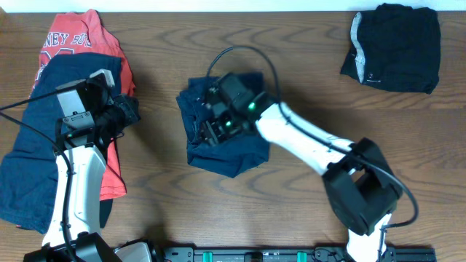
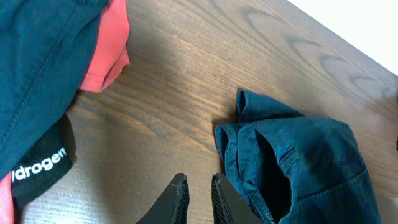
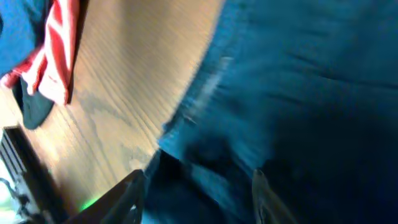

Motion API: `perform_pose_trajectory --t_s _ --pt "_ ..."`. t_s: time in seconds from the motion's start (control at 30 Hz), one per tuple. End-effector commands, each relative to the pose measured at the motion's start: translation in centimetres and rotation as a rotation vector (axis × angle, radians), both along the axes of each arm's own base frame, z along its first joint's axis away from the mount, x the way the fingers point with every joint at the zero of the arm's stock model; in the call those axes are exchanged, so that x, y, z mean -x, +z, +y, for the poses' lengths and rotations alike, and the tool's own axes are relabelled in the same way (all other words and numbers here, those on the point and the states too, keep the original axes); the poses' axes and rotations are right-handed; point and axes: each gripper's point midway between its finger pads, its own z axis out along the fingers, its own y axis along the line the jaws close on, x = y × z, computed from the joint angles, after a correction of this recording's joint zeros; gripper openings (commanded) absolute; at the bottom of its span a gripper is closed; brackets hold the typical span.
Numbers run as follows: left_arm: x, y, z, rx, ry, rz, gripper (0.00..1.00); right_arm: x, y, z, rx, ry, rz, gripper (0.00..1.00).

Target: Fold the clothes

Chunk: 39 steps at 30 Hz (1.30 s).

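1. Left hand (image 2: 199, 186): the fingers are drawn almost together, with only a thin slit between the tips. Nothing is held. The tips hang over bare tabletop (image 1: 291, 44).
2. Right hand (image 3: 198, 190): the fingers stand well apart, directly above the middle shorts (image 1: 229, 153). Dark blue cloth fills the view under and between the fingers. The wrist picture is blurred, so it cannot be told whether the tips touch the cloth.
3. Middle shorts: a crumpled navy bundle, directly below the right hand. Seen from the left hand, it lies ahead and to the right. Its near hem is just beside the right-side finger of that hand.
4. Left shorts (image 1: 33, 167): a second navy pair, spread out to the left of the left hand and partly under that arm. They overlap the red T-shirt (image 1: 80, 36).
5. Red T-shirt: lies to the left of the left hand and extends beyond it. White lettering shows at its far end. One red edge shows from under the left shorts, ahead-left of the left fingers.
6. Label (image 2: 40, 165): a black tag with white lettering, to the left of the left fingers at the edge of the left shorts.
7. Black garment (image 1: 397, 47): folded, with a grey-white stripe on one side. It lies well apart from the right hand, beyond it and to its right.
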Motion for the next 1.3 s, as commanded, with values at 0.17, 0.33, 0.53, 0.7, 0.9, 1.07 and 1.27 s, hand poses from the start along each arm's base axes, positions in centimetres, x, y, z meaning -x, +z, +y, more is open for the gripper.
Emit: perform_pose_trajectory --t_s 0.17,0.33,0.53,0.7,0.9,1.07,1.27 --pt "0.3 -0.5 0.2 -0.006 0.001 0.015 0.24 -3.9 4.4 -6.8 0.152 -0.022 -0.134 0.63" --pt "0.3 -0.5 0.2 -0.007 0.001 0.015 0.25 -3.4 1.8 -9.3 0.302 -0.014 -0.107 0.67" --pt "0.3 -0.5 0.2 -0.006 0.001 0.017 0.27 -2.2 -1.2 -10.3 0.366 0.002 -0.02 0.69" --pt "0.4 -0.6 0.1 -0.005 0.001 0.022 0.33 -1.5 -3.3 -11.3 0.396 -0.011 0.03 0.7" --pt "0.4 -0.6 0.1 -0.005 0.001 0.022 0.34 -1.8 -5.0 -12.0 0.391 -0.045 0.027 0.7" --pt "0.4 -0.6 0.1 -0.005 0.001 0.022 0.34 -3.2 -6.8 -13.1 0.403 -0.104 -0.026 0.7" --pt "0.4 -0.6 0.1 -0.004 0.001 0.022 0.34 -4.0 -9.7 -14.3 0.412 -0.14 -0.03 0.68"
